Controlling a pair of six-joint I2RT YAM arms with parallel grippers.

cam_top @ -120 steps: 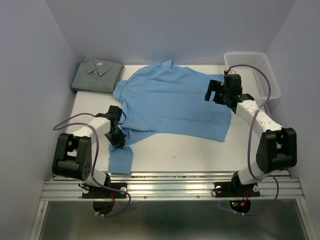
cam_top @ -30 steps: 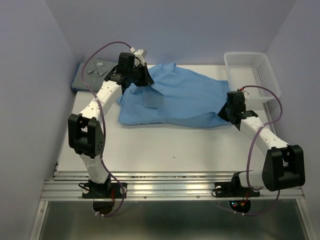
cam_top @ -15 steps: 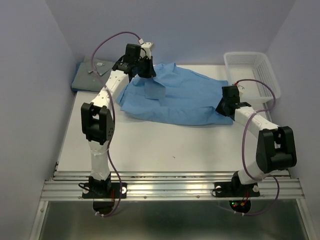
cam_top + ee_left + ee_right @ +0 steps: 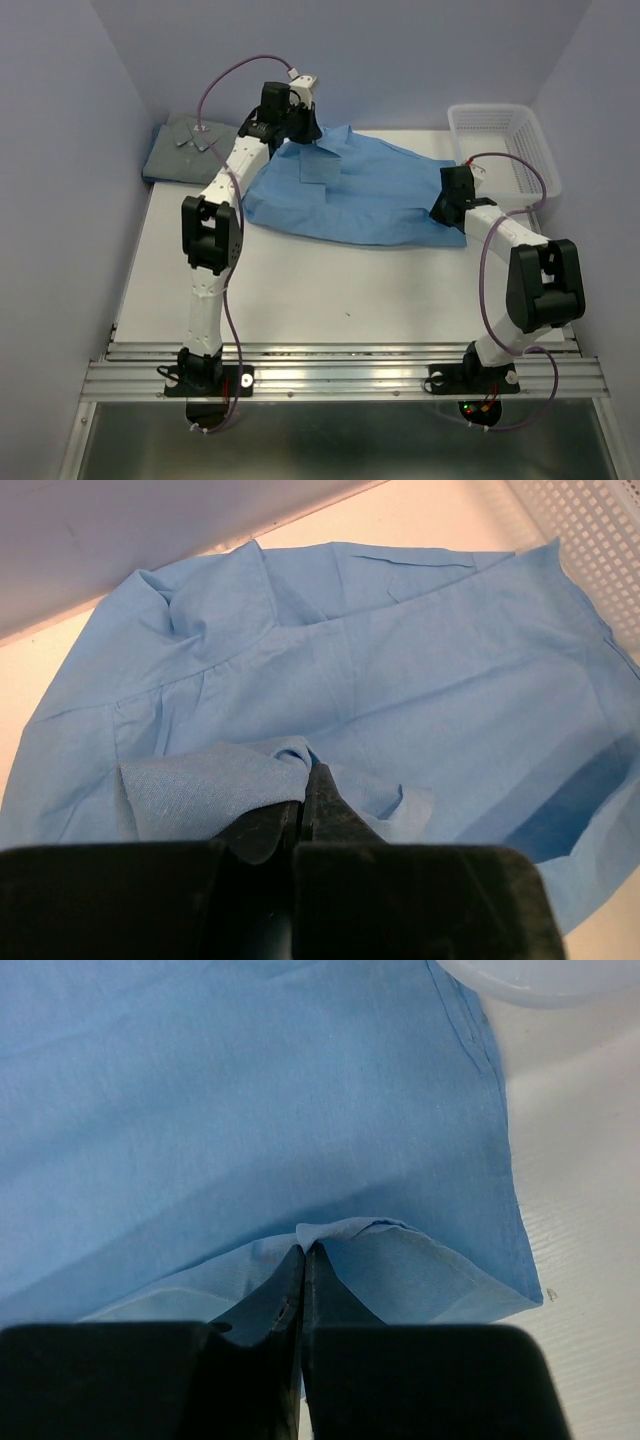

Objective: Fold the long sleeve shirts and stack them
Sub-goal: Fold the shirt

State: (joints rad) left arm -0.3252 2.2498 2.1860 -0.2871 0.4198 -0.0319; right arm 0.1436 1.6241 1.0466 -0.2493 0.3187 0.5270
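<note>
White mesh basket (rectangular) at the far-right corner of the table

You see a plain sky-blue shirt against the white worktop, a duller grey-blue shirt, a white mesh basket, the black left end effector and black right end effector on white arms with black joints, purple cables and pale lavender walls.

L arm is stretching up to the far side, nearly straight, wrist lifted. L gripper is pinching a fold of blue shirt, jaws pressed together. R arm is reaching far w/ elbow bent at right, wrist low. R gripper is clamping shirt edge, jaws tight.
</note>
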